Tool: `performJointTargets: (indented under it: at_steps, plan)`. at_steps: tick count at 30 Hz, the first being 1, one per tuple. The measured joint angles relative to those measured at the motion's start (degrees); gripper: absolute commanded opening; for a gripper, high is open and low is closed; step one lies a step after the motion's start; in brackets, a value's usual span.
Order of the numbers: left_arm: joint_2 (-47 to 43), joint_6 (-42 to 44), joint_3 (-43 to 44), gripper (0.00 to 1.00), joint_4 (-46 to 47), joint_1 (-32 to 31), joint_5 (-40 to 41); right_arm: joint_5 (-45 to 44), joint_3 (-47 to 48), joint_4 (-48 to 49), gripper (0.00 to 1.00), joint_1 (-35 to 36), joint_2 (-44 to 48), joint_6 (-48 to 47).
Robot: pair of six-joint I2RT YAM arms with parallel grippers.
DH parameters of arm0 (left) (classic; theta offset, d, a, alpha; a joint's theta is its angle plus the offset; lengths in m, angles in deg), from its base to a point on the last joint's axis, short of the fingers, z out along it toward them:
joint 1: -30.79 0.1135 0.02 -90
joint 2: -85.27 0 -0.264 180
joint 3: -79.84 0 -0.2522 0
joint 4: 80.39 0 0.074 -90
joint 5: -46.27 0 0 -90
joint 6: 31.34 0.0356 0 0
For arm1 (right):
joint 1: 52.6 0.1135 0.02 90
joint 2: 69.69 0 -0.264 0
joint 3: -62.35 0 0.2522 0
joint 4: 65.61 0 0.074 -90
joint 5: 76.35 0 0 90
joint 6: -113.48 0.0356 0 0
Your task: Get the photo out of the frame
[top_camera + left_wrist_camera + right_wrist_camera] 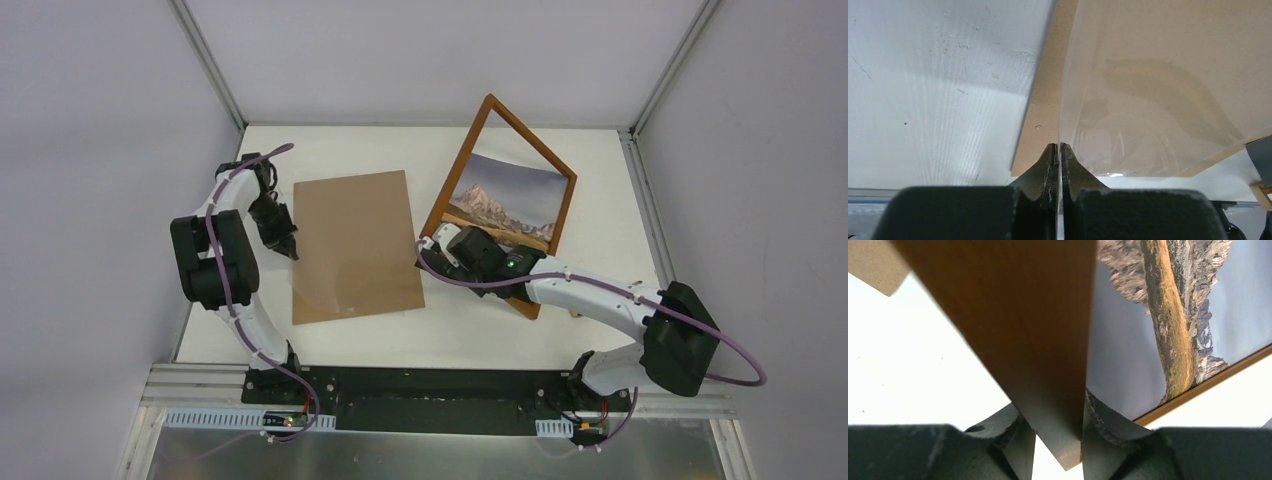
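The right gripper (1058, 432) is clenched on one wooden rail of the frame (456, 170), with a finger on each face of the rail. The frame stands tilted up off the white table (340, 145), one corner pointing to the far side. The photo (505, 200) lies loose beneath the frame and shows through the nearer part of the opening; the table shows through the far part. On the left, the left gripper (1058, 150) pinches the edge of a clear sheet (1148, 100). This sheet lies over a brown board (350, 245), which is flat on the table beside the frame.
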Motion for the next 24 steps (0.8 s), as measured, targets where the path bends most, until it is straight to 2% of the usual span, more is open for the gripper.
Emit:
performJointTargets:
  at_steps: [2, 6, 8, 11, 15, 20, 24]
  plan:
    - [0.81, -0.02, 0.00, 0.16, 0.04, 0.00, 0.00, 0.00, -0.52, -0.33, 0.00, -0.24, 1.01, 0.46]
    - [1.64, -0.13, -0.02, 0.58, -0.09, 0.00, -0.15, 0.42, -0.52, -0.85, 0.00, -0.26, 2.43, 1.51]
    - [1.46, -0.11, -0.04, 0.71, 0.02, 0.00, -0.13, 0.72, -0.50, -1.22, 0.00, -0.26, 3.45, 2.03]
    - [-0.28, -1.20, -0.09, 0.76, 0.09, -0.15, -0.68, 1.16, -0.39, -2.12, 0.00, -0.26, 5.35, 2.58]
    - [-6.93, -3.76, 0.00, 0.79, 0.48, -2.51, -1.22, 1.46, 0.33, -3.50, 0.00, -0.26, 7.58, 2.95]
    - [-13.92, -8.55, 0.81, 0.80, 4.04, -10.21, -6.60, 2.03, 1.33, -5.07, 0.00, -0.26, 10.03, 3.39]
    - [-14.01, -16.04, -2.14, 0.83, 13.22, -17.09, -14.93, 2.27, 1.53, -6.14, 0.00, -0.26, 11.34, 3.52]
